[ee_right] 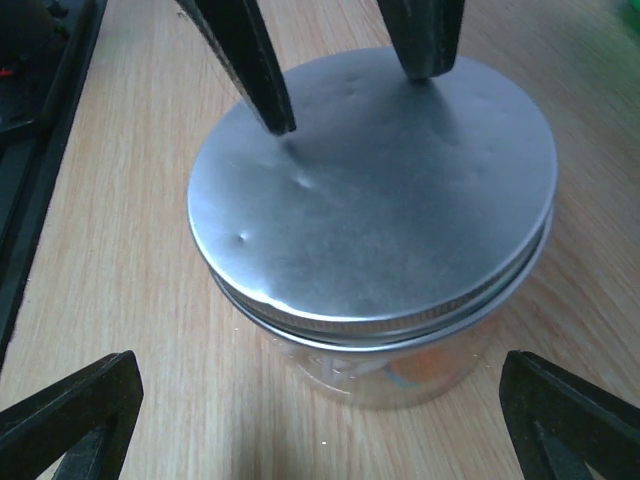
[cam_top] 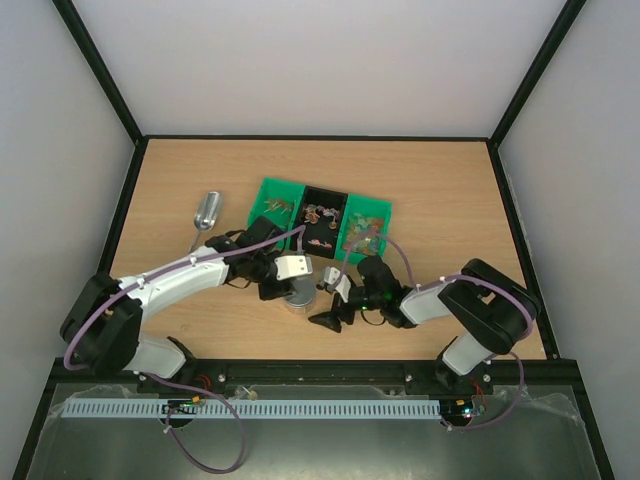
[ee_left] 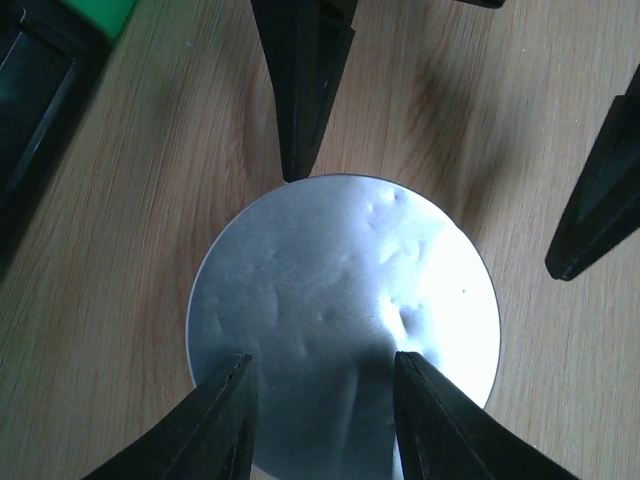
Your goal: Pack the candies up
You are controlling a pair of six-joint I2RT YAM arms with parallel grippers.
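Observation:
A clear jar [ee_right: 400, 375] with a dented silver lid [ee_right: 370, 190] stands on the wooden table; it also shows in the top view [cam_top: 298, 300]. A few candies [ee_right: 440, 365], orange and white, show through its wall. More candies [cam_top: 320, 215] lie in the green and black trays [cam_top: 268, 190] behind it. My left gripper [ee_left: 322, 358] is open, its fingertips [ee_right: 275, 110] right over the lid [ee_left: 340, 300], holding nothing. My right gripper [ee_right: 318, 365] is wide open on the near side of the jar, its fingers [ee_right: 70, 420] apart from the jar's sides.
A metal scoop [cam_top: 205, 212] lies on the table left of the trays. The right gripper [cam_top: 333, 318] rests low on the table just right of the jar, with the left gripper [cam_top: 290, 282] above it. Black frame rails edge the table.

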